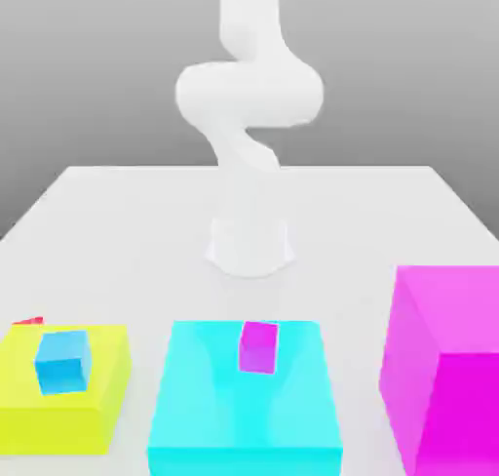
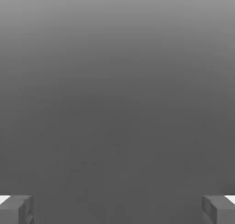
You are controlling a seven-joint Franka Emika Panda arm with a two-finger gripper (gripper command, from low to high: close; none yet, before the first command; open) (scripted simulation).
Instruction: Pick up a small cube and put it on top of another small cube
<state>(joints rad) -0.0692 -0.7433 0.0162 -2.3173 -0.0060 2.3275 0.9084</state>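
The small red cube [image 1: 29,322] peeks out behind the yellow block [image 1: 63,406] at the exterior view's left, mostly hidden by it. The small magenta cube [image 1: 258,347] sits on top of the cyan block [image 1: 244,406] in the front middle. In the hand view my gripper [image 2: 117,209] is open, its two fingertips [image 2: 16,209] far apart with nothing between them, facing plain grey background. The white arm [image 1: 249,103] rises from its base at the table's centre.
A small blue cube [image 1: 61,361] rests on the yellow block. A huge magenta block [image 1: 448,367] stands at the exterior view's right. The white table [image 1: 117,230] stretches back around the arm's base [image 1: 250,245].
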